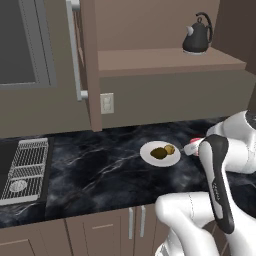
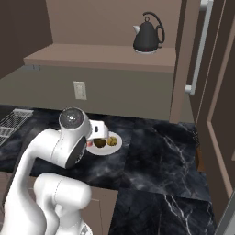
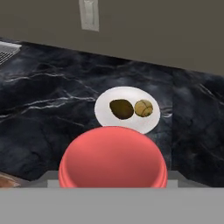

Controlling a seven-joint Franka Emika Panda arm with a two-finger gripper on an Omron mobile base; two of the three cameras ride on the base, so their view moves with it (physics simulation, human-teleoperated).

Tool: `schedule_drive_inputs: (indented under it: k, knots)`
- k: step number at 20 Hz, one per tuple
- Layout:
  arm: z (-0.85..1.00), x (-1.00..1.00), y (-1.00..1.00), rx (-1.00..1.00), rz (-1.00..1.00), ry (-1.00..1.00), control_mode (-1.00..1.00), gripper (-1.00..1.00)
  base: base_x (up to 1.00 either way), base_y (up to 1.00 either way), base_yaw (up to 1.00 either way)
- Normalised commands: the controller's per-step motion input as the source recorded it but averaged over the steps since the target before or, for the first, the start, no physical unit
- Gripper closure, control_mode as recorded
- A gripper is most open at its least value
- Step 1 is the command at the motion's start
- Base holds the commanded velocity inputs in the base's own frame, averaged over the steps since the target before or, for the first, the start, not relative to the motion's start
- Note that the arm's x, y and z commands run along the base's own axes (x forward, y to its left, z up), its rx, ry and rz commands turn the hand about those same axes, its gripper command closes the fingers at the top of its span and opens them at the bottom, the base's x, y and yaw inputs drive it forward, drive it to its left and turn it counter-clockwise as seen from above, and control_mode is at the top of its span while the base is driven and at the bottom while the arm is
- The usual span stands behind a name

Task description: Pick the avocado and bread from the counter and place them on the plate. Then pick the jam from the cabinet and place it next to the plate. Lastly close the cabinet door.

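Holding the jam jar [image 3: 113,156] by its body, the gripper [image 1: 192,148] hovers over the dark marble counter [image 1: 100,170] just to the right of the white plate [image 1: 150,159]. In the hand view the red lid of the jar hides both fingertips, so the jaws cannot be seen directly; the jar hanging under the hand suggests they are clamped on it.

The avocado [image 3: 121,109] and the bread [image 3: 143,108] already lie side by side on the plate, so the first part of the task looks done, and the step in hand is to set the jam down next to the plate.

To do this well, the arm should lower the jar straight down onto bare counter, keeping it upright so it lands flat on its base. The spot should be close beside the plate but clear of its rim; from the hand view the jar appears to sit nearer the robot than the plate, and a touchdown there would avoid nudging the plate or the food on it. The fingers should part only once the base rests on the counter, then the hand should lift straight up so it does not tip the jar.

The tall cabinet door [image 2: 215,105] on the right stands open and remains to be closed.
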Motion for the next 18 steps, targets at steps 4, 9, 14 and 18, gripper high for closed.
schedule_drive_inputs:
  k: [4,9,14,18]
  knots:
    - [-0.45,0.00,0.00,-0.04,0.00,0.02,-1.00,1.00,0.00,0.00,0.00]
    - [-0.50,0.00,0.00,-0.02,0.00,0.00,-1.00,1.00,0.00,0.00,0.00]
    - [-0.51,0.03,0.00,0.00,0.00,0.00,-1.00,1.00,0.00,0.00,0.00]
    - [-0.45,0.12,0.00,0.00,0.00,-0.01,-1.00,1.00,0.00,0.00,0.00]
